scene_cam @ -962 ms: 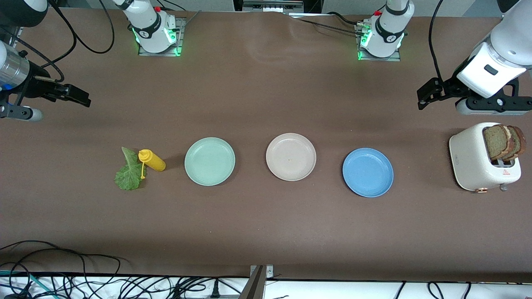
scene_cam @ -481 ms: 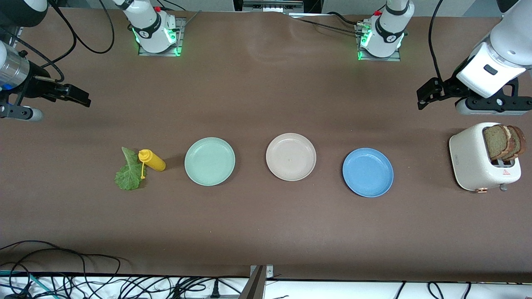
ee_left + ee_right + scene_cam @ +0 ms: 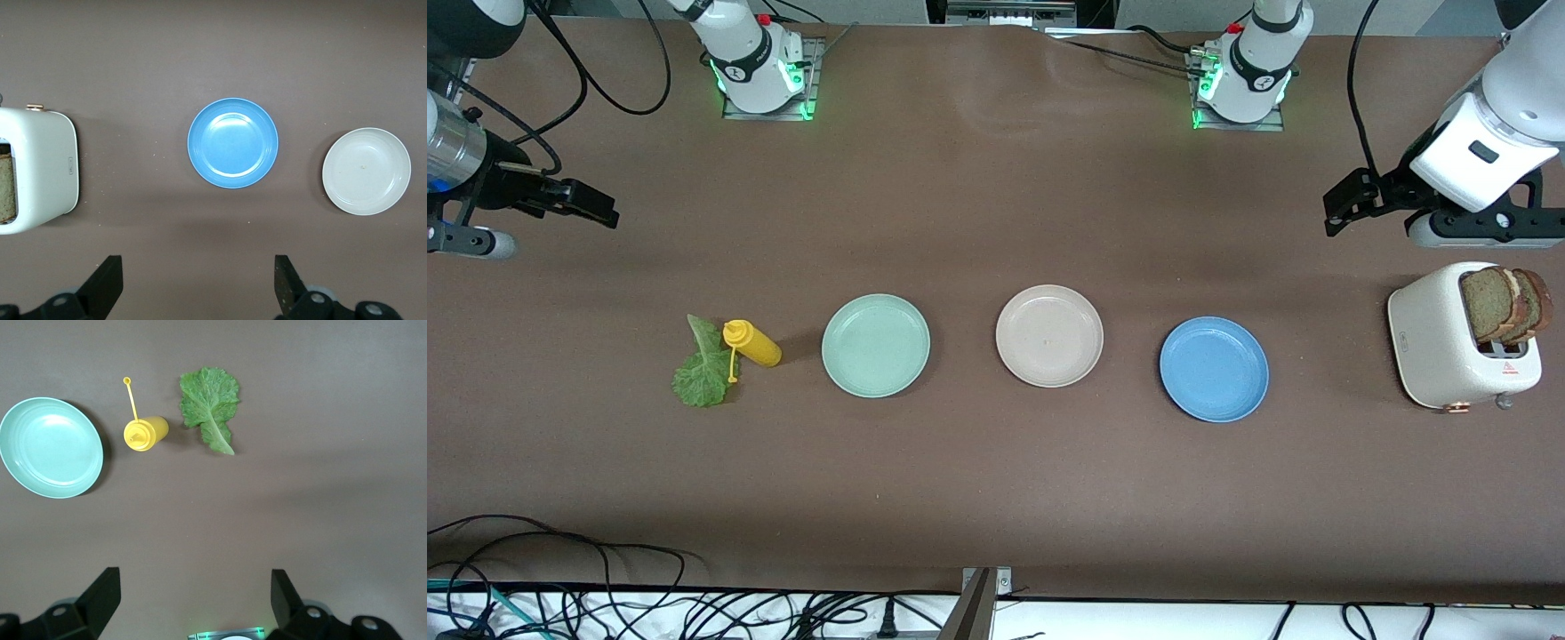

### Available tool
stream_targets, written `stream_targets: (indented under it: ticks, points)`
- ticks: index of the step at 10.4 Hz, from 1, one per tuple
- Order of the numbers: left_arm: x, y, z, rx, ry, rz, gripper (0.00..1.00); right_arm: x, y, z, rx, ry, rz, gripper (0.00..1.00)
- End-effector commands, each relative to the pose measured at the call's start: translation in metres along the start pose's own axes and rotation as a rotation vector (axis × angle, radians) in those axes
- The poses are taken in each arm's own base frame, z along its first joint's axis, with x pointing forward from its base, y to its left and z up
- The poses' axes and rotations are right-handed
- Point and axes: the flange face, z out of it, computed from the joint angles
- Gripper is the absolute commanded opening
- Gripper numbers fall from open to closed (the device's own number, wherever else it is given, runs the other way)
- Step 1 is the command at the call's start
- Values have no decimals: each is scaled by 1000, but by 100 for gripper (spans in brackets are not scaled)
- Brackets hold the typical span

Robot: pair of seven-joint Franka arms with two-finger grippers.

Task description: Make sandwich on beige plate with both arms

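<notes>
Front view: both hands wide open, left hand (image 3: 1343, 203) over bare bench near the toaster (image 3: 1440, 342) holding the bread (image 3: 1489, 304), right hand (image 3: 591, 206) waiting. Beige plate (image 3: 1049, 336) empty, lettuce (image 3: 704, 369) touching the bottle (image 3: 754, 343); grabbing it could knock that rolling.

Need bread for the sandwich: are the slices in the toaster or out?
In. Both bread slices stand upright in the slots of the white toaster, tops sticking out; the beige plate is bare.
</notes>
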Motion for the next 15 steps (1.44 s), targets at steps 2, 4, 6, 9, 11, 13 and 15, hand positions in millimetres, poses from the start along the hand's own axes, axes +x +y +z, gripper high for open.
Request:
stream_targets:
  ticks: [2,4,6,9,11,13,15]
  points:
    - [-3,-13,-10,-18,-12,-25,100,-3,4,0,-10,-16,-14,100]
    - [-5,-13,-13,-10,-20,-22,100,-3,5,1,-14,-20,-12,100]
    - [-5,-12,-5,-2,-55,-16,100,0,8,5,-12,-26,-44,100]
    - [3,-28,8,4,-81,-42,100,8,8,15,-9,-38,-45,100]
    - [8,-39,17,9,-101,-60,100,11,9,21,-8,-46,-44,100]
    - [9,-45,17,8,-100,-68,100,18,26,27,-2,-49,-13,100]
    - [10,-56,12,6,-90,-89,100,20,28,31,-4,-58,-8,100]
